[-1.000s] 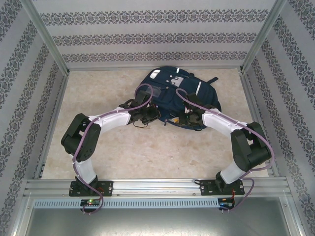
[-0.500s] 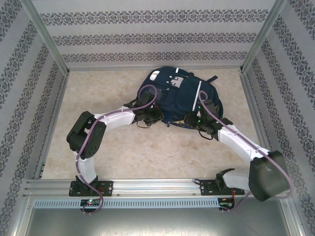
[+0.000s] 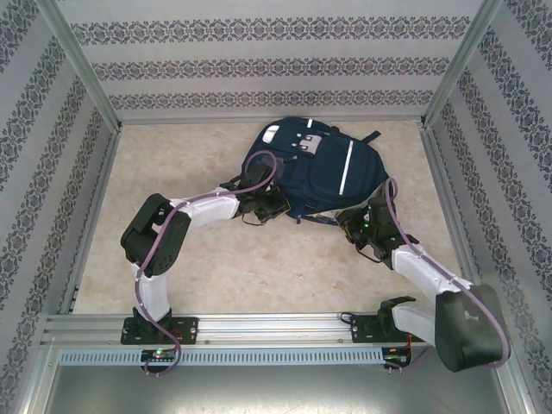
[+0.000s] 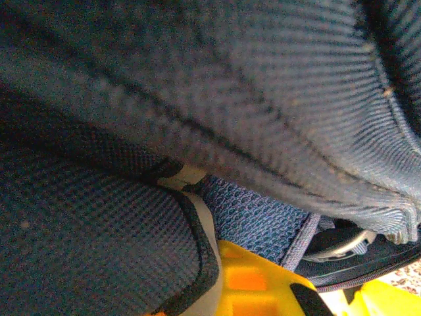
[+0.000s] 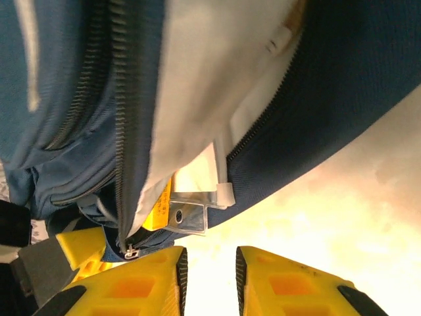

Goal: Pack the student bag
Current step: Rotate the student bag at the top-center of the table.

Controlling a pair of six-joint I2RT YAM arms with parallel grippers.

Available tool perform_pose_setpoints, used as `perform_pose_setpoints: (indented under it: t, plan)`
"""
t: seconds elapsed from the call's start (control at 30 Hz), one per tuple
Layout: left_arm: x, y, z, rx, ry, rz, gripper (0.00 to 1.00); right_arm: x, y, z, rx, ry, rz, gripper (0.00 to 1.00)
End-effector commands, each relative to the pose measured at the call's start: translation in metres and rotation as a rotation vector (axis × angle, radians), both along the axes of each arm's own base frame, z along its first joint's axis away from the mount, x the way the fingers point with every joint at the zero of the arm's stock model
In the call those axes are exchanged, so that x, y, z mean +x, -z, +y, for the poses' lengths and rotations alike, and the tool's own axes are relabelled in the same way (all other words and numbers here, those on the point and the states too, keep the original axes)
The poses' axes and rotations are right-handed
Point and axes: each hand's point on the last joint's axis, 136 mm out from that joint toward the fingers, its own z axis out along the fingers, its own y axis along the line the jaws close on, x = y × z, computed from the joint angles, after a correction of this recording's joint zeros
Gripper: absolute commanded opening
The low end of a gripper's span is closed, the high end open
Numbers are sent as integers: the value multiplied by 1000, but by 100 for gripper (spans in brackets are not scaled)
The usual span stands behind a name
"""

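Far half of the table [image 3: 216, 259], at 12 o'clock: the student bag [image 3: 319, 168], lying flat. At its 7 o'clock edge, left gripper [image 3: 272, 207] clenched, apparently pinching fabric. At 5 o'clock, right gripper [image 5: 210, 258] slightly parted, empty. Inside the gaping mouth, white contents [image 5: 197, 99]. Probably the zipping-up stage. Next: clamp the zipper pull [image 5: 131, 251], at 10 o'clock of the right fingertips.

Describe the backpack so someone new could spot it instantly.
On the beige marbled table inside the patterned-wall enclosure, look toward the far edge, right of centre. The backpack lies there, left arm and right arm reaching its near edge; unlike them, it is navy fabric with thin white stripes.
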Motion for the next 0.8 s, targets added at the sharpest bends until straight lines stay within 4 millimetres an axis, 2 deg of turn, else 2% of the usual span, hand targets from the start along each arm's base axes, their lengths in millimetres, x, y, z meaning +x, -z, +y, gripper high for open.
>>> perform_pose_setpoints:
  t: [0.0,0.23,0.37,0.43,0.6,0.77]
  plan:
    - [-1,-17,-26,-87,53,-25,0,16,-11,15,114,-18,-28,29]
    - [-2,-18,-26,-93,53,-31,0,33,0,18,113,-23,-7,28]
    - [-3,-20,-26,-90,57,-35,0,42,3,18,115,-20,-12,18]
    - [-5,-18,-26,-90,61,-30,0,46,2,18,110,-25,-18,17]
    - [-9,-20,-30,-94,76,-34,0,58,7,10,92,-9,-18,15]
    - [-17,-21,-36,-81,116,-39,0,78,-2,1,90,13,-50,14]
